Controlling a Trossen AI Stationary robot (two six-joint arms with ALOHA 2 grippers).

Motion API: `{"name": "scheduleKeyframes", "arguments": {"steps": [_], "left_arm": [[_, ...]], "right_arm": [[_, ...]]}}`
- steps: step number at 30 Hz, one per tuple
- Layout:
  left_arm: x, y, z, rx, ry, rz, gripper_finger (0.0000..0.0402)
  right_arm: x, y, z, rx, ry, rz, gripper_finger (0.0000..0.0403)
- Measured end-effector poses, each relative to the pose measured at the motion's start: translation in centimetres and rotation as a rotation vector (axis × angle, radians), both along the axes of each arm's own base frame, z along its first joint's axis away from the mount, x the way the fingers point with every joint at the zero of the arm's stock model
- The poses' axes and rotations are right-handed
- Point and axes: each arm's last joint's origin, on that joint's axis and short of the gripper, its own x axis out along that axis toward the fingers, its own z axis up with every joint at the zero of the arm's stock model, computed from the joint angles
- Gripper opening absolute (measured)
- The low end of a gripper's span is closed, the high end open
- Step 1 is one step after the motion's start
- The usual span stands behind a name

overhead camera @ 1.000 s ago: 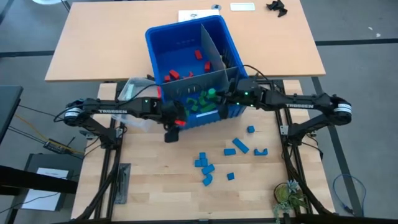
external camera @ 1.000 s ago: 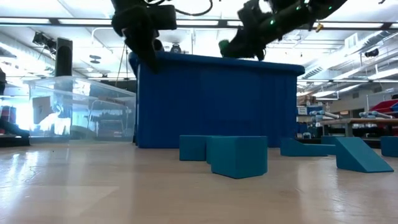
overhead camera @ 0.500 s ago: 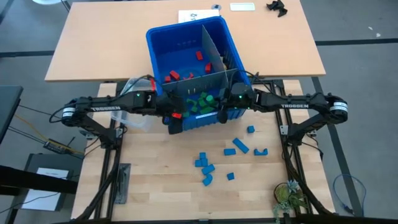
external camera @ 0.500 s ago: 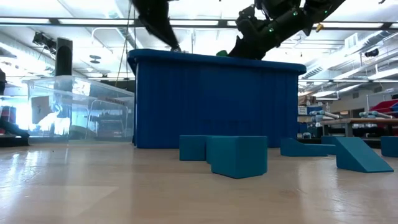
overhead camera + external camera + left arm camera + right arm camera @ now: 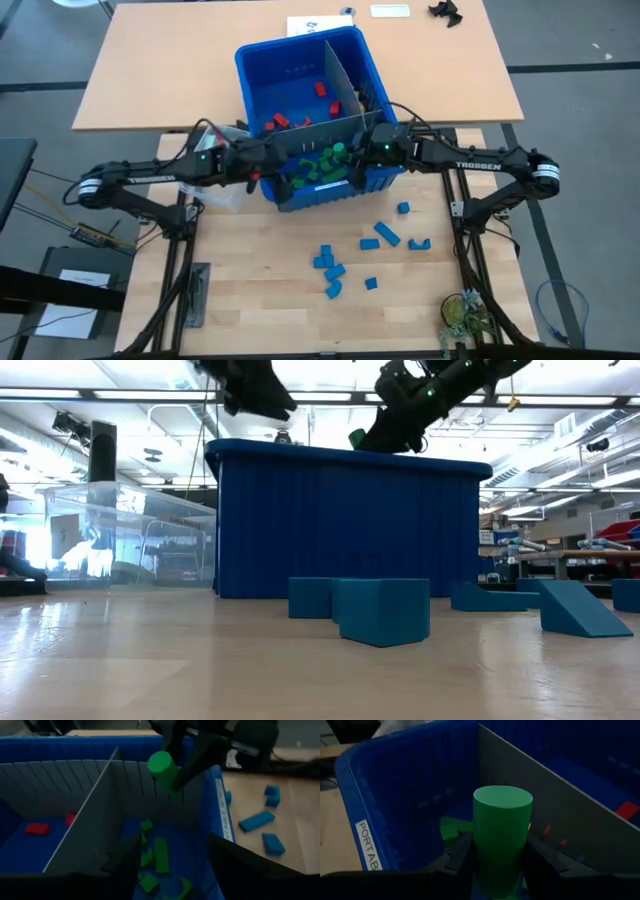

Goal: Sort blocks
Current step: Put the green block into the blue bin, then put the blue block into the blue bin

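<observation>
A blue bin point(image 5: 243, 75) with grey dividers holds red blocks point(image 5: 285, 120) in a far compartment and green blocks point(image 5: 160, 855) in the near one. Over that near compartment my right gripper point(image 5: 495, 855) is shut on a green cylinder block point(image 5: 502, 827), which also shows in the high view point(image 5: 340, 150). My left gripper point(image 5: 172, 845) stands open above the bin's near left rim point(image 5: 272, 180); nothing shows between its fingers. Several blue blocks point(image 5: 330, 265) lie flat on the table in front of the bin. My right gripper pinches the green cylinder's round side point(image 5: 480, 852) between its two fingers, toward its lower end. The fingers slant down from the table's right. The cylinder is lifted clear above the green compartment, tilted, its flat end point(image 5: 159, 761) free.
A clear plastic tub point(image 5: 120, 540) stands to the left of the bin. More blue blocks point(image 5: 385, 235) lie on the table toward the right. The bin's grey divider point(image 5: 85, 825) runs just beside my left gripper.
My left gripper has risen from in front of the bin's near wall and gone toward the far edge, over the rim. It has tipped up from pointing down to nearer level.
</observation>
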Motion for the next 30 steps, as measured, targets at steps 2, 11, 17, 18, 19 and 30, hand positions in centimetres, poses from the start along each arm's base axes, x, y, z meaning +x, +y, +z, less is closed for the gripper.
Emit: {"name": "scheduleKeyframes", "arguments": {"steps": [2, 11, 17, 18, 19, 30], "left_arm": [[-0.6, -0.1, -0.3, -0.002, -0.035, 0.004, 0.0231], [-1.1, 0.0, -2.5, 0.023, -0.042, 0.046, 0.0231], [-0.3, -0.1, -4.2, -0.030, 0.008, 0.002, 0.0231], [-0.3, -0.1, -4.3, -0.038, 0.010, -0.004, 0.0231], [-0.2, -0.1, -4.4, -0.042, 0.011, -0.005, 0.0231], [0.0, -0.4, -1.8, -0.110, 0.055, -0.075, 0.0278]], "right_arm": [[-0.1, -0.1, -0.1, 0.004, 0.019, -0.003, 0.0131], [-0.1, -0.5, -0.1, 0.043, -0.006, -0.031, 0.0131], [0.4, -1.2, -0.9, 0.016, 0.022, -0.014, 0.0136], [0.5, -1.3, -1.0, 0.014, 0.028, -0.005, 0.0141], [0.5, -1.4, -1.1, 0.001, 0.035, -0.005, 0.0147], [-2.0, -0.3, 3.3, -0.138, 0.086, 0.034, 0.0251]]}}
